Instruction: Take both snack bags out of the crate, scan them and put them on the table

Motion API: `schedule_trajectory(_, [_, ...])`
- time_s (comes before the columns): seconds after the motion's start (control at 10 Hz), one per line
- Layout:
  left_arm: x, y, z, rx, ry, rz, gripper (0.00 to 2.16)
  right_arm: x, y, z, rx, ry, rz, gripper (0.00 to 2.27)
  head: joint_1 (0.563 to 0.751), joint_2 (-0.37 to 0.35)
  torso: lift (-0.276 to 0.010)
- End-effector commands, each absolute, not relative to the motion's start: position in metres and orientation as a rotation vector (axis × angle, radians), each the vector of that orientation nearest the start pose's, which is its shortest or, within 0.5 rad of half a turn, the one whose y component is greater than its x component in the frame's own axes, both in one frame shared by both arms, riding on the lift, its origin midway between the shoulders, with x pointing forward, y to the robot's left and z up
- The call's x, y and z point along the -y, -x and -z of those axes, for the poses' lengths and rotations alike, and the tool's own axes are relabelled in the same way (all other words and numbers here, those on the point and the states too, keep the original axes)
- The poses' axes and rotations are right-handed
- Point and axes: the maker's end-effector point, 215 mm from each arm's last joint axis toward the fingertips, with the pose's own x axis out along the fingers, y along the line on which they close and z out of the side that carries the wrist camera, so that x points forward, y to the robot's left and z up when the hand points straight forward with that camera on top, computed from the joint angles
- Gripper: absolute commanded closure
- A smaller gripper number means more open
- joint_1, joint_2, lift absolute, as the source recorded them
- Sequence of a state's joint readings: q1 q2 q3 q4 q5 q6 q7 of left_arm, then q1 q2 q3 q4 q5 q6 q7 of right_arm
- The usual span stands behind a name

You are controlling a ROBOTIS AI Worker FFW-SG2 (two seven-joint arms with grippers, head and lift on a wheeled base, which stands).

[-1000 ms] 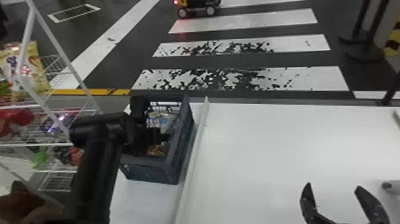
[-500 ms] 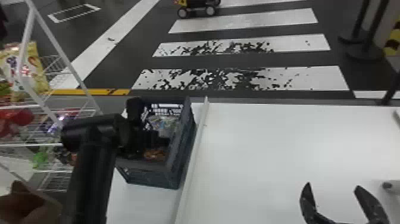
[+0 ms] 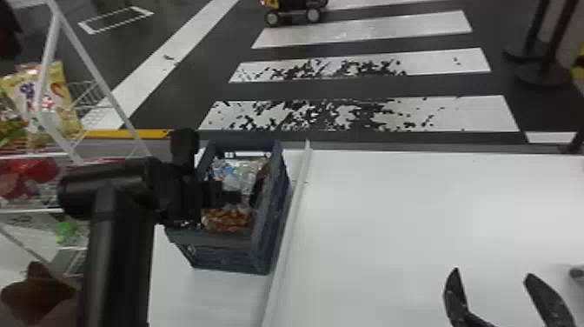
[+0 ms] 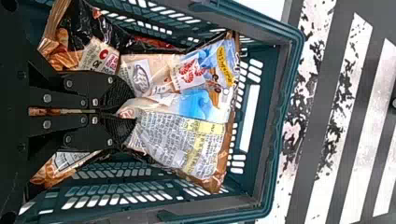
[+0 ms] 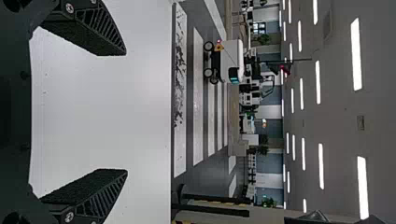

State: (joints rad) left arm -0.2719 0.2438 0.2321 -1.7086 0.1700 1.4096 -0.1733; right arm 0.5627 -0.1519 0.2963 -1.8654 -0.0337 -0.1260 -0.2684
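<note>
Left gripper (image 3: 236,197): inside crate (image 3: 217,240), clamped on blue-and-white snack bag (image 4: 198,105). Right gripper (image 3: 492,274): right of crate, fingers apart.

From my head I look forward and down, a little back from the crate (image 3: 269,235), and see past it to the crosswalk (image 3: 369,32). At my left wrist I look from close above the crate, down into it and over its far rim. At my right wrist I face forward, well right of the crate, across the table (image 3: 391,217) towards the ceiling (image 5: 336,116). All three views share the crosswalk beyond the crate.
</note>
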Motion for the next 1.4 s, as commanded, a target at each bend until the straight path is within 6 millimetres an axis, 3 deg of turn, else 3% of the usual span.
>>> schedule_trajectory(0.0, [-0.373, -0.521, 0.426, -0.943, 0.178, -0.048, 2.13, 0.138, -0.387, 0.435, -0.174, -0.017, -0.063, 0.1, 0.695, 0.273, -0.093])
schedule_trajectory(0.8, [-0.373, -0.518, 0.366, -0.822, 0.19, -0.031, 2.13, 0.138, -0.388, 0.439, -0.181, -0.02, -0.062, 0.1, 0.695, 0.287, -0.093])
schedule_trajectory(1.3, [-0.343, -0.511, 0.333, -0.744, 0.223, 0.05, 2.13, 0.138, -0.387, 0.444, -0.193, -0.014, -0.063, 0.1, 0.695, 0.267, -0.093])
